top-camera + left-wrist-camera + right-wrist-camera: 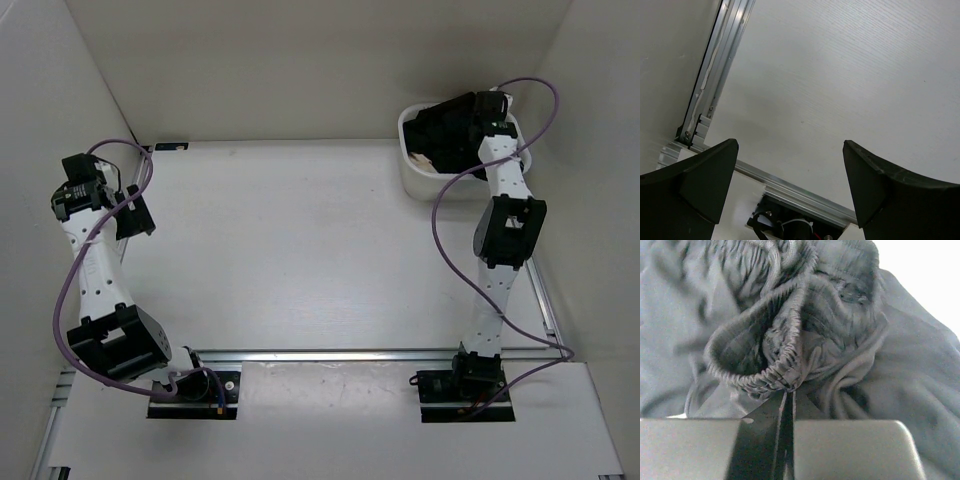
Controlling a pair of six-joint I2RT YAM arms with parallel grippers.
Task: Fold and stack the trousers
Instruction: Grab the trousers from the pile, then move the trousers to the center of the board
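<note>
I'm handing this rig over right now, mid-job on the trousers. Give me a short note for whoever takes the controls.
Right gripper: shut on the elastic, gathered edge of the trousers, down inside the white basket at the far right of the table.
Left gripper: open, holding nothing, above bare table on the left side.
Trousers: bunched up in the basket, none of them on the table.
Done: the grasp only.
Left: lift the trousers out, spread them on the table, fold them, then stack them.

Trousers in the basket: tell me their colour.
The trousers are plain grey, clearest in the right wrist view.
</note>
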